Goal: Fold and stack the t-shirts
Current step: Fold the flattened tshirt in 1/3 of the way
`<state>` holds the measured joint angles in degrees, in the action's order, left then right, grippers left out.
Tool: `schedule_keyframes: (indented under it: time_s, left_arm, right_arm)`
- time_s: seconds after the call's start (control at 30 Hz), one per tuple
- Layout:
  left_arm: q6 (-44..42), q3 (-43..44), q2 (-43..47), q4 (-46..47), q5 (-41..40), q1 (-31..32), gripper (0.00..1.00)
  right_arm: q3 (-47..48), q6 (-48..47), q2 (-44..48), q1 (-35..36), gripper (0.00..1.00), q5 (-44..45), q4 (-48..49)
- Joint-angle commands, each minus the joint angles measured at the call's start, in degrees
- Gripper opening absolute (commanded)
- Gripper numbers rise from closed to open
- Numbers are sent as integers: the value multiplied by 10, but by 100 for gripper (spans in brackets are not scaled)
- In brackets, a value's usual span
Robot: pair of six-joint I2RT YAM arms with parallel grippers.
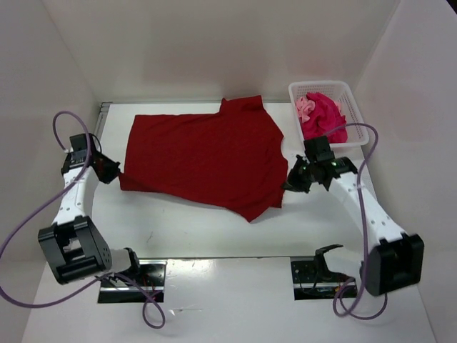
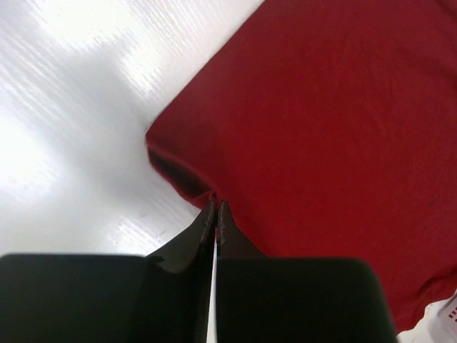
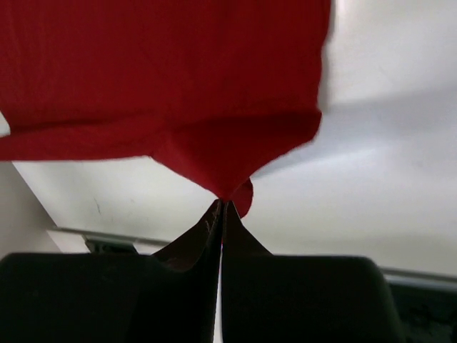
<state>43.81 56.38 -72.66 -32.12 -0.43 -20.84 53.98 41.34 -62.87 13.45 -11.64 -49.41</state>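
1. Two arms are bolted at the near edge of the white table [image 1: 186, 229], one on each side.
2. On the left, the left gripper [image 2: 216, 214] has its fingers pressed together on the near left corner of the dark red shirt [image 1: 207, 153].
3. On the right, the right gripper [image 3: 223, 207] has its fingers clamped on that shirt's right edge, where the cloth is drawn to a point.
4. Between the two grippers the dark red shirt lies spread mostly flat across the middle of the table, with one sleeve reaching toward the far side.
5. At the far right stands the white mesh basket [image 1: 360, 114]. The magenta-pink shirt [image 1: 327, 116] lies crumpled in it, with the salmon pink shirt [image 1: 303, 106] bunched against its left.
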Motion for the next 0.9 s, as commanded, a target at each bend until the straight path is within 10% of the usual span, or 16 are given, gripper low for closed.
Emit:
schedule_keyframes:
  time_s: [0.0, 0.67, 0.77, 0.87]
  left_arm:
    - [22, 21, -54, 66, 13, -3, 0]
    - [40, 152, -305, 145, 17, -3, 0]
    - [34, 153, -310, 145, 29, -3, 15]
    - [20, 152, -276, 138, 29, -3, 32]
  right_arm:
    - [58, 5, -97, -10, 0, 13, 146]
    - [460, -77, -508, -35, 0, 121, 165]
    - [498, -77, -546, -35, 0, 129, 165]
    - [510, -77, -541, -35, 22, 129, 160]
